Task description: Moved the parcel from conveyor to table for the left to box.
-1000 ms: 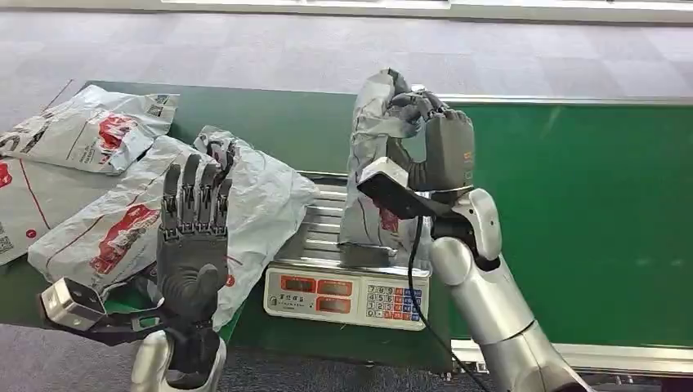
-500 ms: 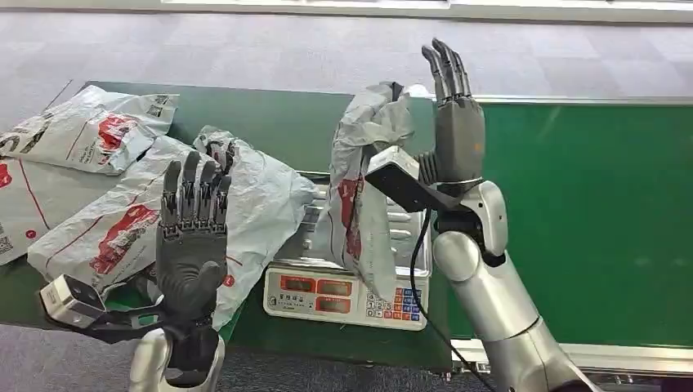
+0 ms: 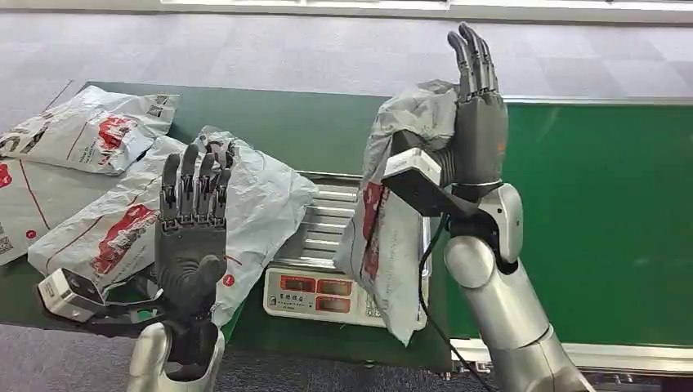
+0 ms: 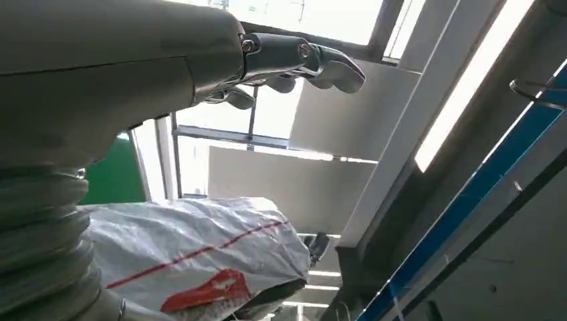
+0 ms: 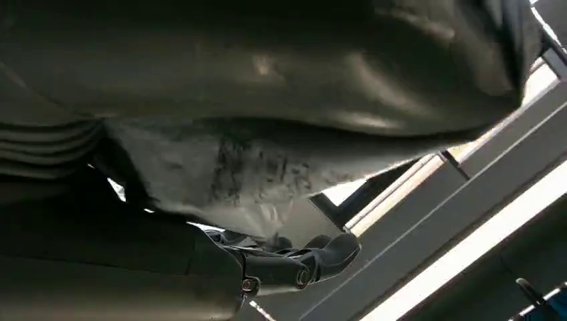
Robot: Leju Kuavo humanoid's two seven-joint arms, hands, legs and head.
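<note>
Right hand (image 3: 478,131) raised, fingers straight up, grey parcel (image 3: 396,220) against its palm, over scale (image 3: 327,282). Left hand (image 3: 192,237) spread, holding nothing.

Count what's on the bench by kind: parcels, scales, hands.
Parcels: 5: one against the right hand over the scale, two by the left hand at, two at the far left and.
Scales: 1.
Hands: 2.
Total: 8.
</note>
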